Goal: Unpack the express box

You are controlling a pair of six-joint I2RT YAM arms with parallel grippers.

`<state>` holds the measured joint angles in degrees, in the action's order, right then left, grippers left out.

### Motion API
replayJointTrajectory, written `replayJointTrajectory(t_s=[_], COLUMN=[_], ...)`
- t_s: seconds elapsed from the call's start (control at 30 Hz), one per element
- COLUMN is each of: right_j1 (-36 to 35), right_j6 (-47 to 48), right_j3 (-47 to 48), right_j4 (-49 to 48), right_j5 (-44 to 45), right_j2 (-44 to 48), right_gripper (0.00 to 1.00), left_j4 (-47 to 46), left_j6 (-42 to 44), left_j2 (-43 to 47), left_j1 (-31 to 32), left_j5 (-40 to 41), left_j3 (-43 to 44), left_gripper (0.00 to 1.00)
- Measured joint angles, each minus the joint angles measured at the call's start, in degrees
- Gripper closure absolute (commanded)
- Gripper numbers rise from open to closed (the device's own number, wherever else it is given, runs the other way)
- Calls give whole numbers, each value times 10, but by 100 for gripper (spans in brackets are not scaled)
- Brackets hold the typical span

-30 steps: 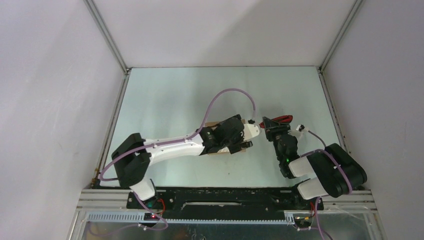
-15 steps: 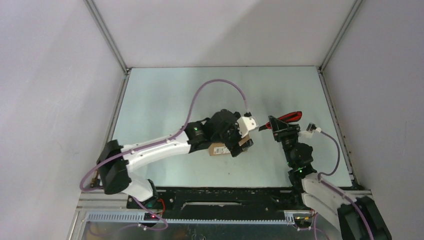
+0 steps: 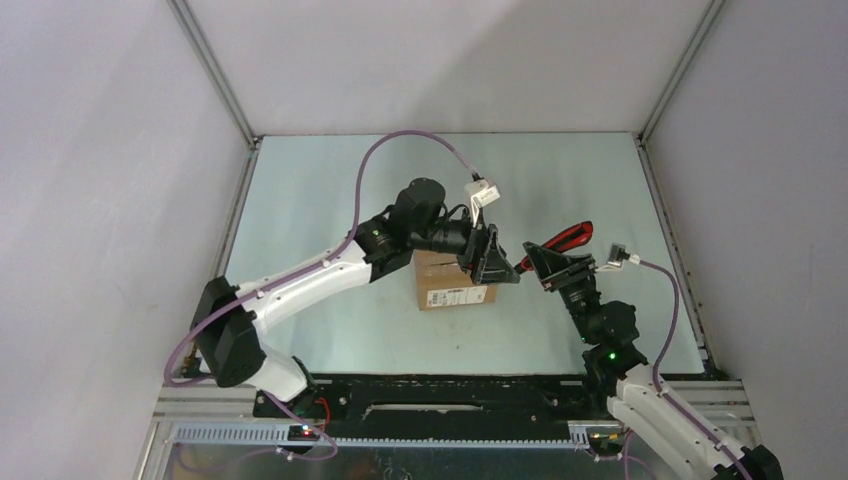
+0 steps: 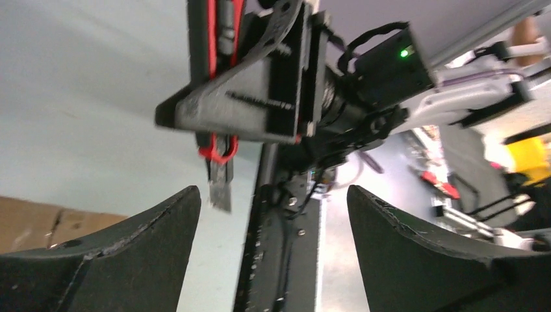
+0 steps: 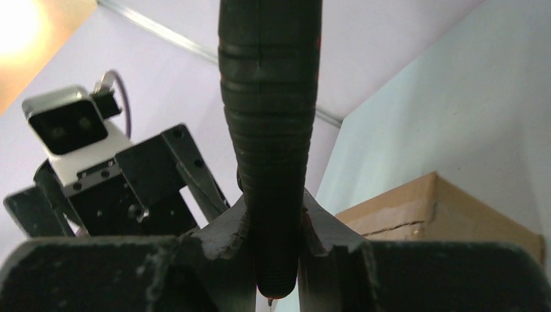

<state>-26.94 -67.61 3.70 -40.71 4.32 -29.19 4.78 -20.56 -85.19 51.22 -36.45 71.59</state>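
Small brown cardboard express box [image 3: 447, 272] lies flat on the pale grey-green table [image 3: 330, 190], just toward 6 o'clock of table centre, long side running 9 to 3 o'clock. White shipping label [image 3: 463, 296] shows on the wall facing the arm bases. Top flaps look down; a seam line shows in the right wrist view, whether it is cut I cannot tell. Left tool [image 3: 490, 262] hangs over the box's 3 o'clock end, pointing toward 3 o'clock. Its jaws are spread wide; the left wrist view shows both black fingers [image 4: 123, 260] well apart with nothing gripped between them. Whether a finger touches the cardboard cannot be told. Right tool [image 3: 546, 264] sits just beside the box at its 3 o'clock, clear of it, facing the left tool and near it. Its jaws are clamped on a red-and-black utility knife [image 3: 572, 236]: ribbed black handle toward 2 o'clock, short grey blade [image 4: 220, 190] pointing at the box, not touching it.
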Motion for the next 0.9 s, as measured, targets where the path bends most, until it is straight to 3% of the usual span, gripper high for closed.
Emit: replayJointTrajectory(t_s=[0.2,0.33,0.53,0.7,0.9], right_j1=[-45,-53,-75,-89,-116], right_j6=[26,39,56,64,78], right_j3=[9,18,48,75,108], right_j4=[4,12,17,20,26], right_j5=[7,9,8,-3,-14], right_j2=[0,1,-12,-28,-50], right_gripper=[100,100,100,100,100], left_j4=[-55,-46,4,72,66], left_j6=[-80,-87,-69,-13,-2], left_j2=[-3,5,28,36,45], left_j1=[1,-1,-11,-12,-12], left_j5=[-50,-55,-43,-32,-46], left_j3=[-19,-28,-37,-37,-37], left_gripper=[13,7,7,14,28])
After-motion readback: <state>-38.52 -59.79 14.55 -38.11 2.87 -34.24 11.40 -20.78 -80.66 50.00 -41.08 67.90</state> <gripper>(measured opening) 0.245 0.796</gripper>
